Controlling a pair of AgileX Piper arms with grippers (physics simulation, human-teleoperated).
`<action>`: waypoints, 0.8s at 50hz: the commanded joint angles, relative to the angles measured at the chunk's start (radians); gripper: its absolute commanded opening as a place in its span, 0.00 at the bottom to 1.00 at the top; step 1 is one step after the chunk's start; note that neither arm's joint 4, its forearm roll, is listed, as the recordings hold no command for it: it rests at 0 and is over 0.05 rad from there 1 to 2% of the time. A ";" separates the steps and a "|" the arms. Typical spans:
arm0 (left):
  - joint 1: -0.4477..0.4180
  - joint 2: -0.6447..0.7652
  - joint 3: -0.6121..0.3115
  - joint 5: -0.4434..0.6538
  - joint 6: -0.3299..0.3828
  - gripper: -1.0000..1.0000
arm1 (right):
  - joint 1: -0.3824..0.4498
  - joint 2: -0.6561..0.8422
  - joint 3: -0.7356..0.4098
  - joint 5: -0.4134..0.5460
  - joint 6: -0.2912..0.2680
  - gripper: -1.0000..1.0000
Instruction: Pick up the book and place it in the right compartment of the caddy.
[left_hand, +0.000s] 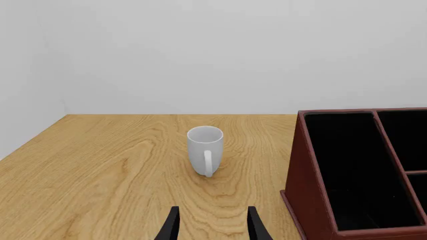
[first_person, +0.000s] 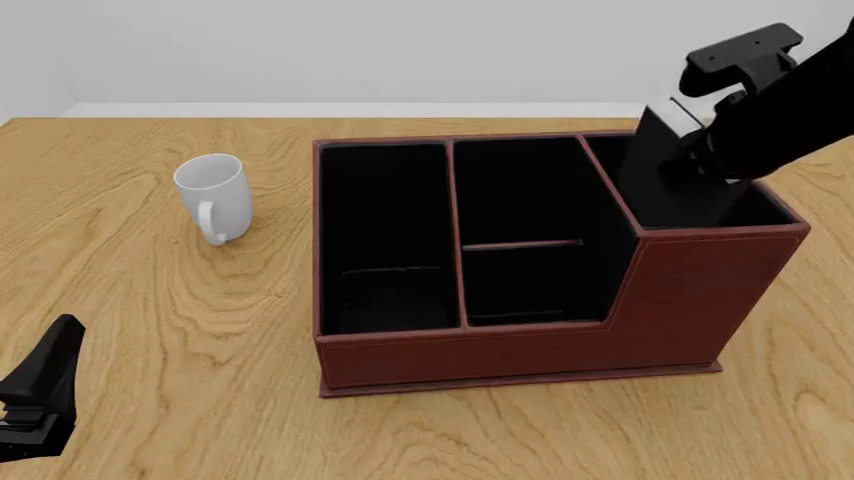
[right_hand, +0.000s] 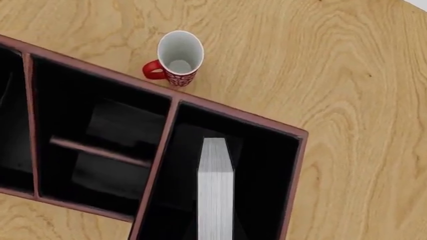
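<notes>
The large reddish-brown leather-look caddy (first_person: 534, 340) with its black-lined sections stands on the light wood-grain table (first_person: 160, 330). Its tall right compartment (first_person: 747, 215) already receives the thick matte-black hardcover book (first_person: 667, 170), which stands on edge, leaning, its lower part below the rim and its upper part above it. In the right wrist view the white page edges (right_hand: 215, 190) sit between the compartment's walls, nearer the partition side.

Risk assessment: the book appears tilted rather than upright, so a release now could let it topple against a wall or catch a corner on the rim (the compartment is much wider than the book is thick). A sideways drift of the arm could knock the partition and shift the caddy.

The right gripper (first_person: 701, 150) is at the book's upper end; its finger contact is not visible, though a grip is likely. The left gripper (left_hand: 212, 225) hovers low over bare table, fingers parted and holding nothing.

A plain white ceramic mug (first_person: 216, 198) stands to the caddy's left, well apart. A small red-handled patterned mug (right_hand: 177, 60) stands just beyond the caddy's far wall. Neither obstructs the descent.
</notes>
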 joint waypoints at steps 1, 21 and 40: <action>0.000 0.000 0.000 0.000 0.000 1.00 | -0.010 0.022 0.005 -0.037 0.029 0.00; 0.000 0.000 0.000 0.000 0.000 1.00 | -0.026 0.061 0.027 -0.080 0.029 0.00; 0.000 0.000 0.000 0.000 0.000 1.00 | -0.038 0.064 -0.010 -0.056 0.025 1.00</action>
